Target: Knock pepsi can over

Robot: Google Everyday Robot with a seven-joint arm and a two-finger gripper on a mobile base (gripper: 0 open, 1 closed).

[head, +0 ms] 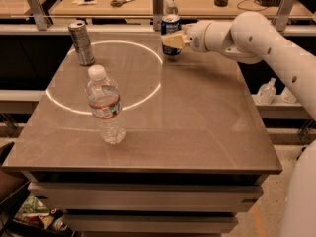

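Observation:
The pepsi can point(170, 24), short and dark blue with a silver rim, is held upright just above the table, near its far edge, a little right of centre. My gripper point(171, 40) reaches in from the right on the white arm point(256, 36). Its pale fingertips are right against the can's lower front, covering part of it. The can's top half shows above the fingertips.
A taller silver-grey can point(81, 42) stands at the table's far left. A clear water bottle point(104, 105) with a white cap stands left of centre, nearer the front. The brown table point(197, 127) ends in edges on all sides. Another bench with scissors point(123, 2) lies behind.

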